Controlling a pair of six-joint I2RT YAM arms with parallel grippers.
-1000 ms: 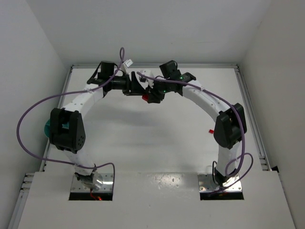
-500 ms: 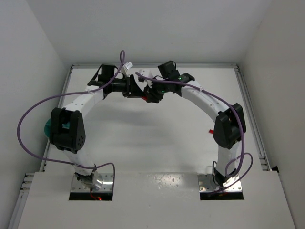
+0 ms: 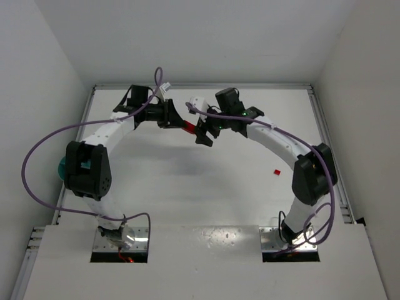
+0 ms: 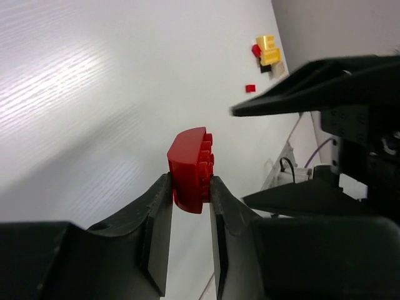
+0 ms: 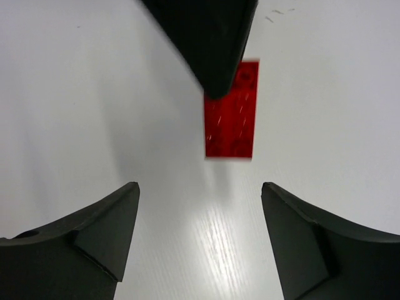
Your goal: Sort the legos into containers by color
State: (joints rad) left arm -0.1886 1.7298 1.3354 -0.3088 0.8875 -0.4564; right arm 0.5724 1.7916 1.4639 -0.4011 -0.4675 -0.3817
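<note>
One red brick [image 4: 189,169] pinched in the left gripper [image 4: 190,187]; right gripper [image 5: 200,194] spread opposite; teal bowl [image 3: 61,167] back beside the left elbow [image 3: 87,170].

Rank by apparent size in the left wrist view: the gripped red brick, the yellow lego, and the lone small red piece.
1. The red brick in the left gripper, by far the largest, though it is nearest the camera.
2. The yellow lego, far back.
3. The lone small red piece, smallest.
</note>
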